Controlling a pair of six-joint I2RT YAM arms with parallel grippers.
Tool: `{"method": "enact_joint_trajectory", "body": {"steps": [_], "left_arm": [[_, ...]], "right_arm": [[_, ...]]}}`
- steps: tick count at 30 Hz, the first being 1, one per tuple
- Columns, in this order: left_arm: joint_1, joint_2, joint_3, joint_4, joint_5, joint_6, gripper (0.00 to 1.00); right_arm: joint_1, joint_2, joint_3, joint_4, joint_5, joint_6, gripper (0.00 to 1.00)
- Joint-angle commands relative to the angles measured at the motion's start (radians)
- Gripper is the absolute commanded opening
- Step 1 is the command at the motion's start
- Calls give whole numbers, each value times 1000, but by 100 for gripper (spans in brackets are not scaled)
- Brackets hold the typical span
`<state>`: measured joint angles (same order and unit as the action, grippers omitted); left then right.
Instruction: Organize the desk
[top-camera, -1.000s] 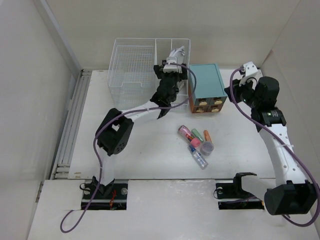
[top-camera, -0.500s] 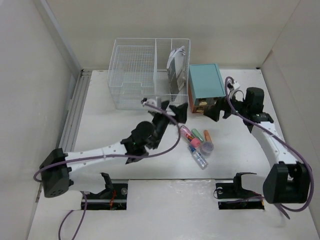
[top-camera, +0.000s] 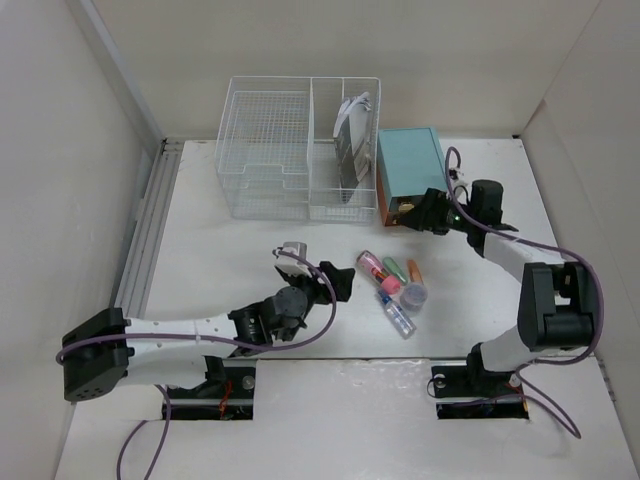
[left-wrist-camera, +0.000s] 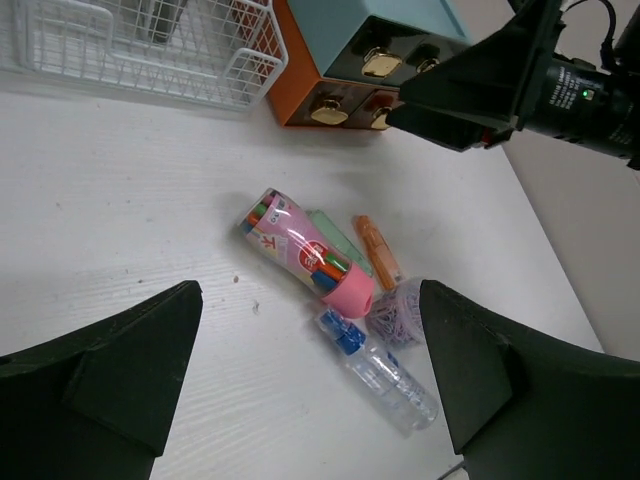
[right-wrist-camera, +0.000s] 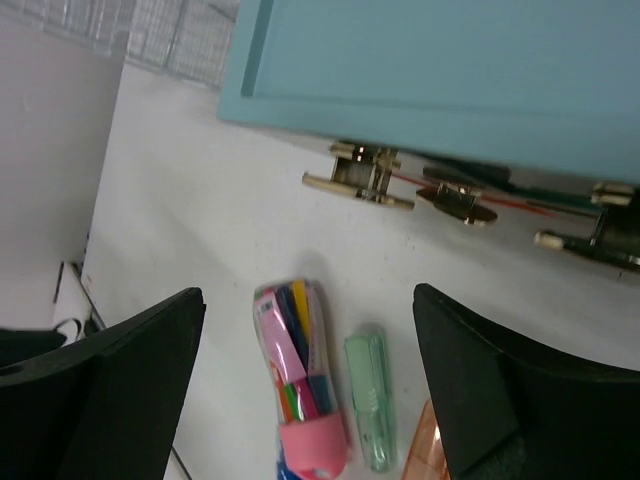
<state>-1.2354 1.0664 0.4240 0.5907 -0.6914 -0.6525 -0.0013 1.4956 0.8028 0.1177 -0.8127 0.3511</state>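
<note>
Noted left hand spread wide, empty, left of pen case lying before box on table. Found right hand likewise wide, empty, at box's drawers. Judged pickup pending: needed lowering, centred pinch.

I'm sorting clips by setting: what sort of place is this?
Probably a robot test cell staged as a desk: white tabletop boxed by pale walls, wire basket and teal drawer box.
</note>
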Motion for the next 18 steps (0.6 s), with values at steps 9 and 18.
{"method": "enact_joint_trajectory", "body": {"steps": [9,18], "left_arm": [[-61,-17,6,-3,-77,-95,88],[-110,-8,6,-55,-120,-145,89]], "right_arm": [[80,114,55,277,220,241,77],[90,60,20,321,343,285,61]]}}
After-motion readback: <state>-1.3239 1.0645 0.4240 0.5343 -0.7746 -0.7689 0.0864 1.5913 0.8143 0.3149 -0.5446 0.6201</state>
